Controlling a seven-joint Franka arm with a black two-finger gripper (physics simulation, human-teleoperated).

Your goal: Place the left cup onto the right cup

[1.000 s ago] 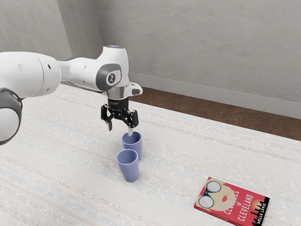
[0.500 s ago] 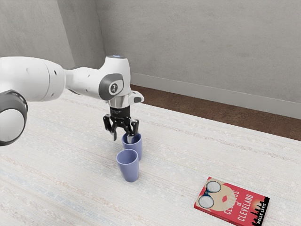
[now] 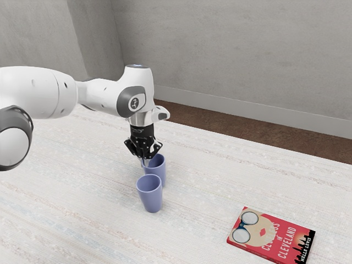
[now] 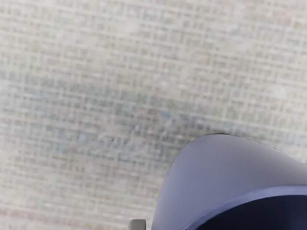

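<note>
Exterior view: arm (image 3: 82, 96) enters from exterior view's left and points down over 2 blue cups on table (image 3: 66, 220). Gripper (image 3: 144, 158) fingers drawn close, pinching rim wall of rear cup (image 3: 157, 171) on side facing arm. Rear cup upright on table. Front cup (image 3: 149, 193) upright, just beside rear cup on camera side; contact between cups unclear. Book (image 3: 270, 235) flat, well apart toward exterior view's right.

Wrist view: rear cup (image 4: 225, 177) blurred, directly under gripper. Woven table (image 4: 96, 72) around it.
</note>
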